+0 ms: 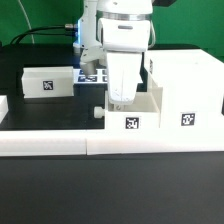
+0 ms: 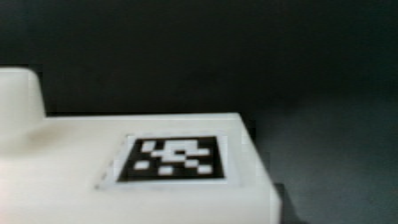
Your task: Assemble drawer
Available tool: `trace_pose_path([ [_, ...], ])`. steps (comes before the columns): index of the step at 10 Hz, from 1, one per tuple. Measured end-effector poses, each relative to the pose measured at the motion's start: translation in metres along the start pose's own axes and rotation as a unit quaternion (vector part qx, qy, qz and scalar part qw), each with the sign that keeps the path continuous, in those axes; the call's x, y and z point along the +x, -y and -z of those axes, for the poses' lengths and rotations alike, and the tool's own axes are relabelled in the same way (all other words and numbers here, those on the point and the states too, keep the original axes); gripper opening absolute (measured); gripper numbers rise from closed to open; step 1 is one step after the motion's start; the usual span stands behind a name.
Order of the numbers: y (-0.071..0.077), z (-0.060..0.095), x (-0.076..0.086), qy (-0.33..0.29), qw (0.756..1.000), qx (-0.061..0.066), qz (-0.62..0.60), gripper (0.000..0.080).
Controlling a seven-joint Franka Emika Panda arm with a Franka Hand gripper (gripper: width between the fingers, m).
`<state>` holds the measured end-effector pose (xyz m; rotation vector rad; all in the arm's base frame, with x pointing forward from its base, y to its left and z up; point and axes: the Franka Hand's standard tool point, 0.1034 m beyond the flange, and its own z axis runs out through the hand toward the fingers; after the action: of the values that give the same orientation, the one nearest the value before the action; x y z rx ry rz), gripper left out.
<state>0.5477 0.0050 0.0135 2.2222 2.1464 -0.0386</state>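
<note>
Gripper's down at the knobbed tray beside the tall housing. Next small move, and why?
Probably check the grip on the wall of the tray before moving it. In the exterior view the gripper is low over the tray, which stands beside the housing with its knob pointing away from it. Whether the jaws are shut cannot be told.

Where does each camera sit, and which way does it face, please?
Exterior view: off the arm, looking slightly down across the border wall at the arm; its fingers hang at the middle tray, beside the housing.
Wrist view: on the wrist, looking down close at a white tagged part on the dark table; the white block at the edge may be a finger, unclear.
Shared: probably that middle tray, though this is not certain.
</note>
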Motion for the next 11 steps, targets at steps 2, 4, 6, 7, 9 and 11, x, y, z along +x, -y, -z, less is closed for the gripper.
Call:
trace_pose_path([
  [2, 0.0, 0.0, 0.0023, 0.006, 1.0, -0.001, 0.014, 0.0042],
  [4, -0.0006, 0.0003, 0.0006, 0.008, 1.0, -0.002, 0.011, 0.0042],
  [6, -0.0005, 0.0002, 0.0002, 0.008, 1.0, -0.002, 0.011, 0.0042],
  [7, -0.0005, 0.0002, 0.0001, 0.008, 1.0, -0.001, 0.011, 0.0042],
  [9, -0.0003, 0.0001, 0.0057, 0.008, 1.0, -0.002, 0.014, 0.0042],
  [11, -0.0005, 0.0003, 0.0086, 0.007, 1.0, -0.002, 0.009, 0.0042],
])
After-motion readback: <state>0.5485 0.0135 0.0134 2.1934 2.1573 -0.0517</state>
